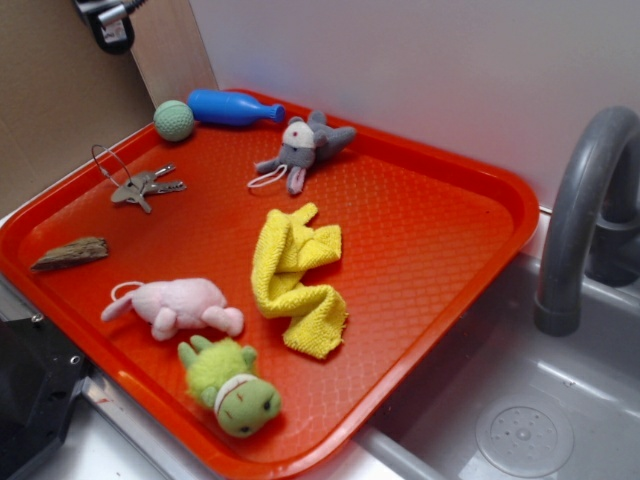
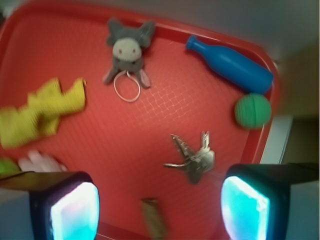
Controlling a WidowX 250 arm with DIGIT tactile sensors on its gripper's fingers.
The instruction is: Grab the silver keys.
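The silver keys [image 1: 145, 186] lie flat on the red tray [image 1: 430, 240] near its far left corner, their thin wire ring standing up behind them. In the wrist view the keys [image 2: 192, 157] sit below and a little right of centre, closer to the right finger. My gripper [image 2: 160, 210] hangs well above the tray, open, its two glowing pads [image 2: 75, 212] wide apart with nothing between them. In the exterior view only a black part of the arm [image 1: 105, 22] shows at the top left.
A brown wood chip [image 1: 70, 253] lies near the keys. A green ball [image 1: 173, 119], a blue bottle [image 1: 233, 108] and a grey plush [image 1: 303, 147] line the far edge. A yellow cloth [image 1: 295, 280], a pink plush [image 1: 175, 305] and a green plush [image 1: 232, 385] lie nearer. A faucet [image 1: 585, 220] stands right.
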